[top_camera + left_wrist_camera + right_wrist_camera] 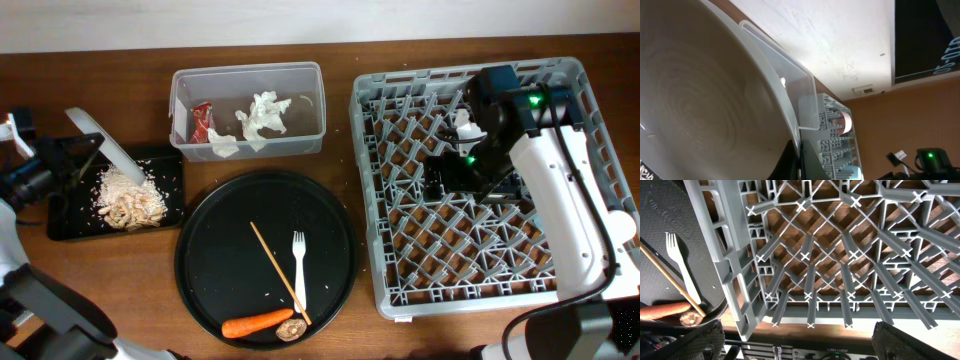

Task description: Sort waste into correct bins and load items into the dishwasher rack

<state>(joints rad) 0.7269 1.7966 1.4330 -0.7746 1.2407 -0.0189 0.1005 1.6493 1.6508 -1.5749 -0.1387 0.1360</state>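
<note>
My left gripper point(72, 160) is shut on the rim of the white plate point(112, 150), which is tilted on edge above the shallow black tray point(62, 222). Pale food scraps point(128, 198) lie in that tray. In the left wrist view the plate point(700, 100) fills the left side, with the fingers point(799, 160) clamped on its rim. My right gripper point(452, 178) is open and empty over the grey dishwasher rack point(570, 75); its fingers point(800, 342) are spread wide above the rack's lattice point(850, 255). The clear tub point(248, 72) holds white tissues point(265, 115) and a red wrapper point(201, 122).
The round black tray point(215, 250) holds a white fork point(299, 265), a wooden stick point(275, 265), an orange carrot point(255, 324) and a brown lump point(291, 327). A white item point(462, 122) in the rack is partly hidden by my right arm. A pinkish bowl point(845, 122) shows in the rack.
</note>
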